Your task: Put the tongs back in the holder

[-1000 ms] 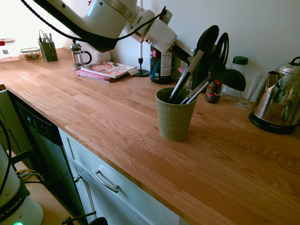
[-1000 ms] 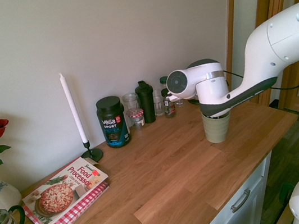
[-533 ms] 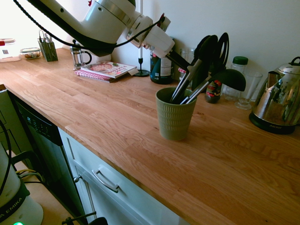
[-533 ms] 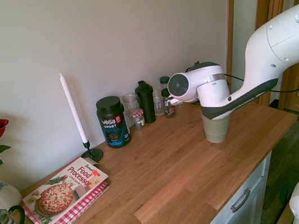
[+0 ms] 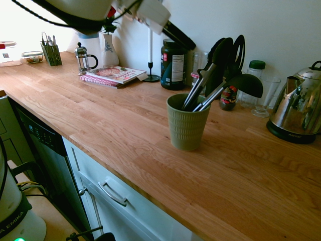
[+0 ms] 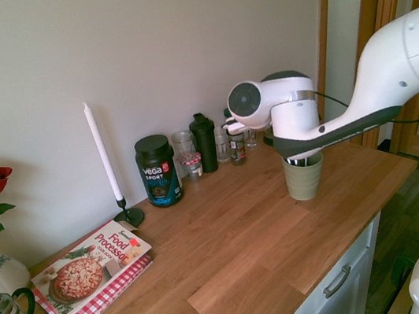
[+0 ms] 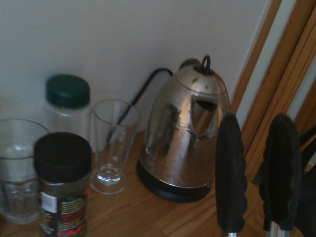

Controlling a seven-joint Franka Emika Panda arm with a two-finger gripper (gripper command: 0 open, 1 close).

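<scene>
- Tongs are standing in the holder, steel arms down inside, black heads up, leaning toward the wall; they are sitting below and beside the claw, apart from it.
- Claw is hanging above the holder, black fingers pointing down at a slant toward the utensil heads; cannot tell how wide the jaws are standing, nothing visibly held.
- Holder is sitting upright on the worktop, also carrying a ladle and a spatula.
- Wrist view is showing two black tong heads close up, kettle, glass and green-lidded jar beyond.
- Protein tub and candle are standing behind the claw by the wall.
</scene>
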